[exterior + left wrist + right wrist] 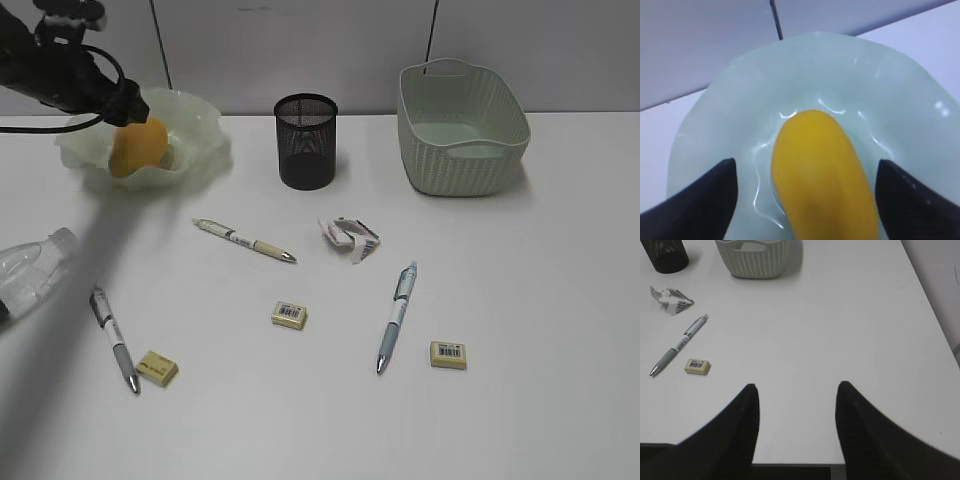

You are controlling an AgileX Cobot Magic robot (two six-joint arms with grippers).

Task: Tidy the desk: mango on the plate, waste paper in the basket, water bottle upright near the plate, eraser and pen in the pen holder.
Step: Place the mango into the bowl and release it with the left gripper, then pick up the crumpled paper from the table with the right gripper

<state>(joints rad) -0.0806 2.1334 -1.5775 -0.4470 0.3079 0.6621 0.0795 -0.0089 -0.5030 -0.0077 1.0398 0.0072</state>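
- One job of the five looks done from where I stand: the mango (pixel 822 175) lies in the plate (pixel 900 100); the left gripper (pixel 805 195) hangs over it with jaws spread wide on either side, touching nothing, so the fruit is let go
- Three pens wait on the desk (pixel 520 280): a cream pen (pixel 245 240) mid-table, a grey pen (pixel 114 338) near the left edge, a blue pen (pixel 397 315) toward the right
- Three erasers lie loose as well: a middle eraser (pixel 289 315), a right eraser (pixel 448 354), a left eraser (pixel 157 368) just beside the grey pen's tip
- The pen holder (pixel 305 141) stands upright at the back; I cannot see whether anything is in it
- The waste paper (pixel 350 237) sits on the table, well apart from the basket (pixel 462 128), which looks empty
- The water bottle (pixel 30 272) lies on its side at the left edge; it wants standing up near the plate
- The right gripper (pixel 797 405) hovers over bare table at the right, jaws parted and holding nothing
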